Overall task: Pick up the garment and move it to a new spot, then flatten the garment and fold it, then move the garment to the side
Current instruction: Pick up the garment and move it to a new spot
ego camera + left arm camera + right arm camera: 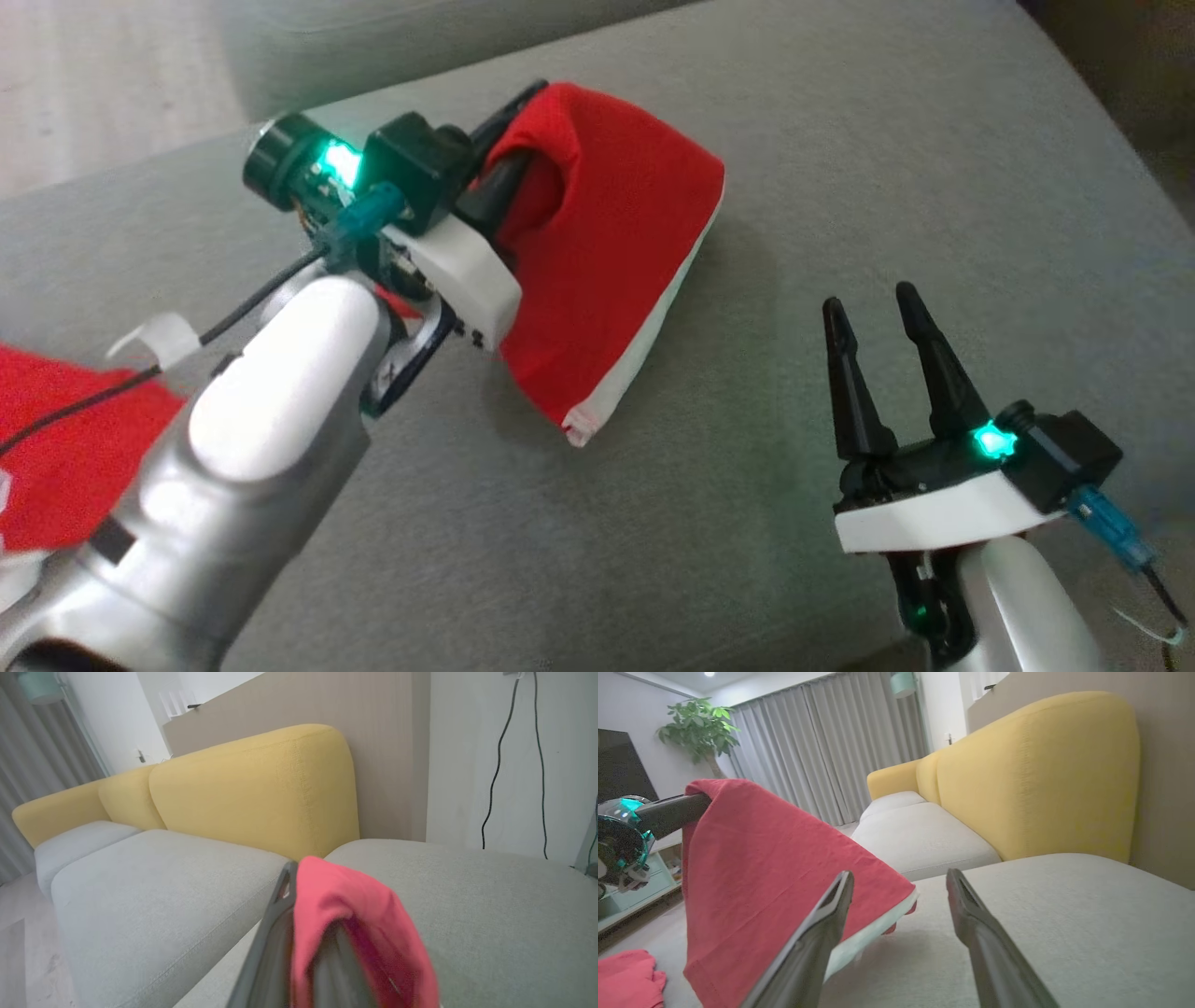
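Head view: left hand [512, 149] clenched on red garment [616, 243] over grey cushion [840, 187]; right hand [873, 308] released, apart.

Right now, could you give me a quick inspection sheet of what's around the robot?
Surface: grey sofa cushion.
Job's things: red garment, white hem, hangs lifted from the left gripper.
Clutter: more red cloth at the robot's left; same piece or not, cannot tell.
Grippers: left shut on the garment; right gripper open, empty, apart from it.
Cables: black cable along the left forearm; two dark cords down the wall.
Surroundings: yellow backrests, grey curtains, potted plant.
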Motion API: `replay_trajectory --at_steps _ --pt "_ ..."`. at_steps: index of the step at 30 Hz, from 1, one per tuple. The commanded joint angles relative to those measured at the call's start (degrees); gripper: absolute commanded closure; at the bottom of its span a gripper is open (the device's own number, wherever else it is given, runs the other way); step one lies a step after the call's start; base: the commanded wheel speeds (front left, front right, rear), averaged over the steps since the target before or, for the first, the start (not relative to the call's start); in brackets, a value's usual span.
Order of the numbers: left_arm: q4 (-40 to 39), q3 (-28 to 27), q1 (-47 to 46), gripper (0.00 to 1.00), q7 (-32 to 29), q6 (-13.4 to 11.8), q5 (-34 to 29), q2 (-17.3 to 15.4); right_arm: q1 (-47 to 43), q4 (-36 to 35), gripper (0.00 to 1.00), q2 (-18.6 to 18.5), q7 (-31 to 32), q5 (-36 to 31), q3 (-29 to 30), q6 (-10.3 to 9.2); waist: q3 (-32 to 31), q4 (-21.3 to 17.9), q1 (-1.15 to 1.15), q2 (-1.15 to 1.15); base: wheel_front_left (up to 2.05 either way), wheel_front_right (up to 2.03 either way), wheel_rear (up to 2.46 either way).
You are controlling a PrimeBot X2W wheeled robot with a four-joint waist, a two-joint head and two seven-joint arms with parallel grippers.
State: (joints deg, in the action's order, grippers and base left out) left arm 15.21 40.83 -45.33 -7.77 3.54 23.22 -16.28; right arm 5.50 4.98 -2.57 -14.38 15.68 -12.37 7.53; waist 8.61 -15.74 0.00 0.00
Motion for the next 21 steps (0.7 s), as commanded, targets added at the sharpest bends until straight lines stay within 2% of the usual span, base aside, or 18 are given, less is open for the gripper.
replay_trajectory --at_steps 1,2,6,12,16,21 --pt "-0.45 -2.02 -4.92 0.66 1.49 -0.11 -0.95 -0.74 2.00 -2.27 0.00 -0.31 -0.62 0.66 -1.37 -0.04 1.86 -3.16 0.00 0.00 0.00 0.00 0.00" --pt "1.04 -1.75 -5.59 0.02 2.83 -0.22 -1.95 -0.74 1.99 -2.44 0.00 -0.31 -0.62 0.79 -1.46 -0.04 2.04 -3.62 0.00 0.00 0.00 0.00 0.00" --pt "6.33 -0.88 -7.94 0.00 8.69 -1.80 -6.15 -0.83 1.80 -2.89 0.00 -0.31 -0.62 0.85 -1.38 -0.04 2.36 -4.18 0.00 0.00 0.00 0.00 0.00" --pt "10.17 -3.46 -7.01 0.00 14.75 -4.54 -4.82 0.04 1.28 -3.11 0.00 -0.31 -0.62 -0.30 0.39 -0.04 1.74 -0.46 0.00 0.00 0.00 0.00 0.00" --pt "10.89 -4.02 -4.49 0.00 17.07 -4.79 -3.69 -0.49 0.78 -2.93 0.00 -0.31 -0.62 -1.86 1.69 -0.04 0.76 3.76 0.00 0.00 0.00 0.00 0.00" --pt "11.41 -2.70 -0.84 0.00 17.60 -3.09 -2.33 -0.60 -0.39 -2.27 0.00 -0.31 -0.62 -3.56 3.89 -0.04 -0.89 9.31 0.00 0.00 0.00 0.00 0.00"
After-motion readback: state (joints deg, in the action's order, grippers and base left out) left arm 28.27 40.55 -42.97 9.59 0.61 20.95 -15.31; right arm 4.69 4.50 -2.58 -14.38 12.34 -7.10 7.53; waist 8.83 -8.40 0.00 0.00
